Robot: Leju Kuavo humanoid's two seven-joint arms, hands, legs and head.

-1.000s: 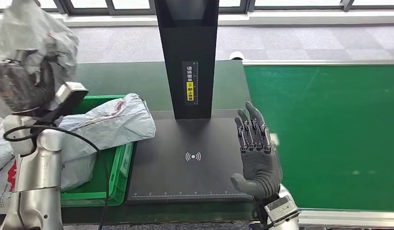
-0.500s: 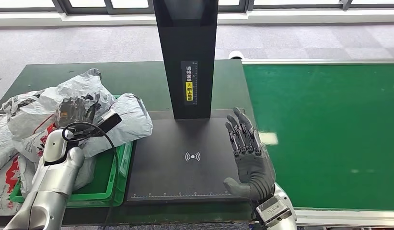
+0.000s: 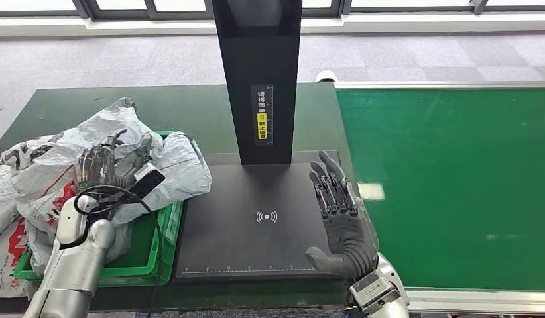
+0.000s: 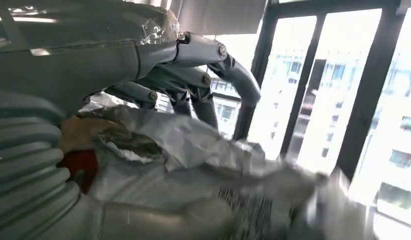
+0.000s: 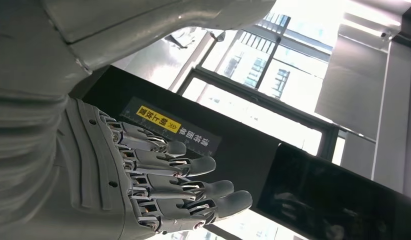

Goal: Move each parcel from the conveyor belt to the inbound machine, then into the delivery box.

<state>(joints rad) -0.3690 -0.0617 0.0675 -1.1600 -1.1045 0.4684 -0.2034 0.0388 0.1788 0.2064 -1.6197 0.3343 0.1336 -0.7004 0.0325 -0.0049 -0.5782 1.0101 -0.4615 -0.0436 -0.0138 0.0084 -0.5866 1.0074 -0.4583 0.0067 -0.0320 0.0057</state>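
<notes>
A crumpled grey parcel (image 3: 174, 165) lies across the green delivery box (image 3: 165, 232), left of the inbound machine. My left hand (image 3: 107, 165) sits on top of it and has let go of its bunched wrapping. In the left wrist view the fingers (image 4: 193, 80) arch over the grey parcel (image 4: 193, 160), with the thumb beneath it. My right hand (image 3: 341, 215) hovers with flat, spread fingers over the right edge of the inbound machine's black plate (image 3: 256, 238) and holds nothing. Its straight fingers (image 5: 178, 187) show in the right wrist view before the machine's yellow label (image 5: 158, 120).
The machine's black column (image 3: 260, 79) rises behind the plate. The green conveyor belt (image 3: 455, 185) runs along the right and carries no parcel. More grey parcels (image 3: 8, 192) are heaped at the far left, beside and over the box.
My left arm has come down from high at the left, lowering the parcel into the green box. The right hand has drifted slightly left over the plate.
</notes>
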